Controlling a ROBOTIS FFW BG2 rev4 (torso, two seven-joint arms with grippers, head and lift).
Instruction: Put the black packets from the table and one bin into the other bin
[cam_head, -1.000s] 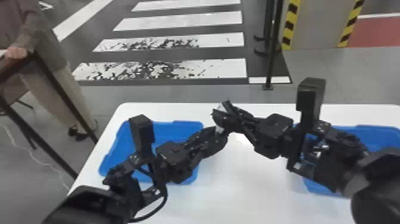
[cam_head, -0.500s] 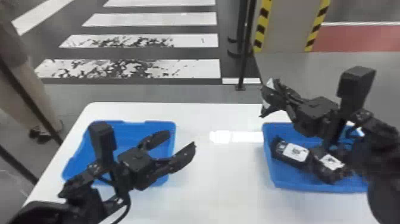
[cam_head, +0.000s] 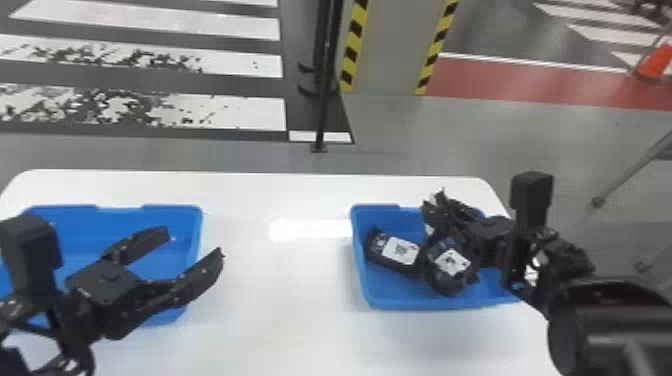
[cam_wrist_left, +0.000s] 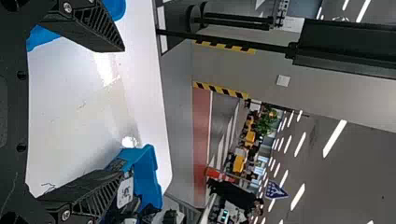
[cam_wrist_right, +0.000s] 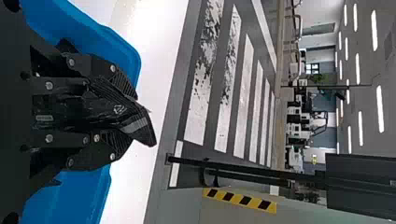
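Delivery of one packet into the bin on the robot's right looks to be the step in hand. The right gripper (cam_head: 436, 212) has its fingers pinched around a black packet (cam_wrist_right: 140, 122), whose end pokes out past the fingertips. It is over the far part of the right bin (cam_head: 410, 301), as far as the head view can tell. The left gripper (cam_head: 195, 241) hangs near the left bin (cam_head: 120, 215) with its fingers spread wide and nothing between them.

The next move, I judge, is to bring the held packet down within the right bin's walls and let go, taking care that it doesn't catch on the rim or land on top of the others.

Counted up: three black packets, one gripped and two lying side by side in the right bin, a labelled packet (cam_head: 400, 251) and its neighbour (cam_head: 451, 264); two blue bins; two grippers; one white bench (cam_head: 275, 290).
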